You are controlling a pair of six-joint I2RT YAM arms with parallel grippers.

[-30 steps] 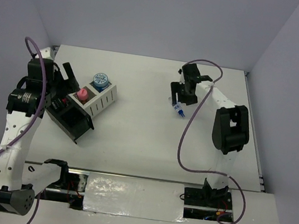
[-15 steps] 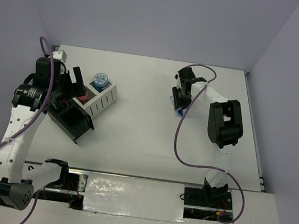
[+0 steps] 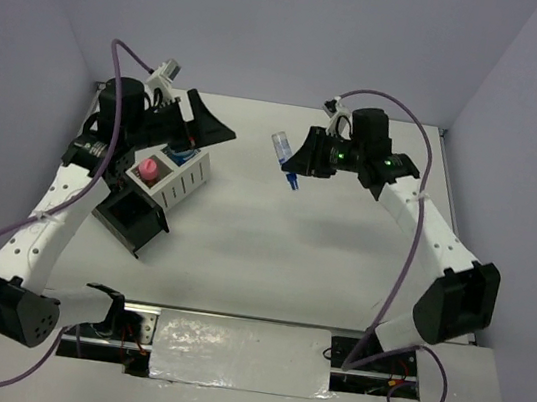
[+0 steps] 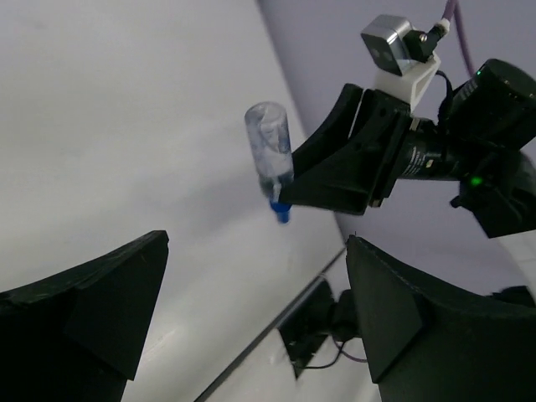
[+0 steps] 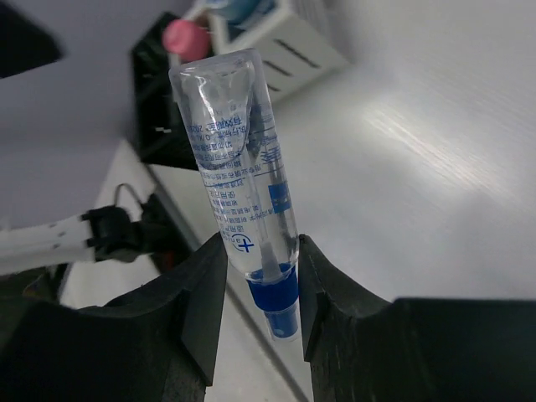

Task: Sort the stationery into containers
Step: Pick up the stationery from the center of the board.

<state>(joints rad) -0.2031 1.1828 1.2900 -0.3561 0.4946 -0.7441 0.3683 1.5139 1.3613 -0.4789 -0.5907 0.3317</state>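
Top view: the right claw (image 3: 300,168) is closed on a clear bottle (image 3: 281,148) near its blue cap, which points down. The bottle appears to be held off the white table (image 3: 269,262), near the middle and well apart from the two organizers on the left, probably so that it can be carried across to a compartment. The left claw (image 3: 186,128) hangs spread open and empty above the white organizer (image 3: 188,185), partly hiding a blue tape roll (image 3: 182,155). A pink tube (image 3: 149,169) stands upright in the next compartment, and the black organizer (image 3: 131,217) lies just beside the white one. Left wrist view: its own two fingers (image 4: 92,306) stand wide apart with nothing between them, and they frame the opposite claw (image 4: 289,191) and the bottle (image 4: 270,157), a pose that may suit a handover, though this cannot be confirmed. Right wrist view: both pads (image 5: 193,289) press the bottle (image 5: 241,180) just above its cap, which leaves the printed body free. The pink tube (image 5: 186,35) and the white organizer (image 5: 289,42) lie beyond it. The table is plain, matte and white, enclosed by pale lilac walls (image 3: 275,20).
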